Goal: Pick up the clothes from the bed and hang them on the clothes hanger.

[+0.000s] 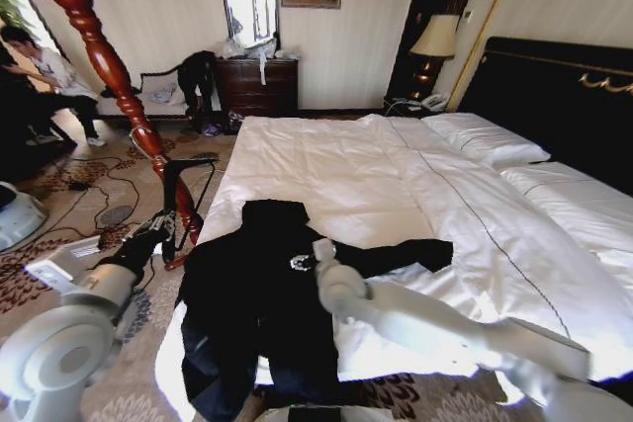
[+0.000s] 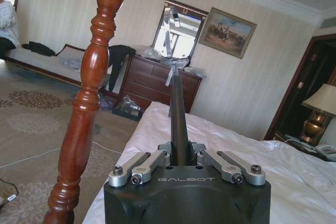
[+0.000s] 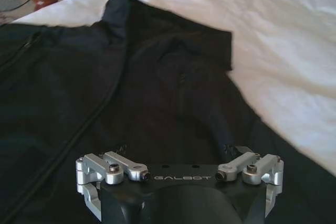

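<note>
"GALBOT"-marked left end effector [image 2: 179, 153] pinching clothes hanger [image 2: 176, 98]; right end effector [image 3: 181, 174] spread over clothes [image 3: 131, 87].

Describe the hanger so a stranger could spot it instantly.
Start at the wide white-duveted bed; left of its near corner stands a turned red-brown wooden post. The thin black clothes hanger is there, clamped in the left gripper.

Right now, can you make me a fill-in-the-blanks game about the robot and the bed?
1. The black jacket lies on the white ____.
2. The left claw holds a thin black clothes ____.
3. The open right claw is above the ____.
4. The coat stand beside the left claw is made of ____.
Missing words: bed; hanger; jacket; wood.
</note>
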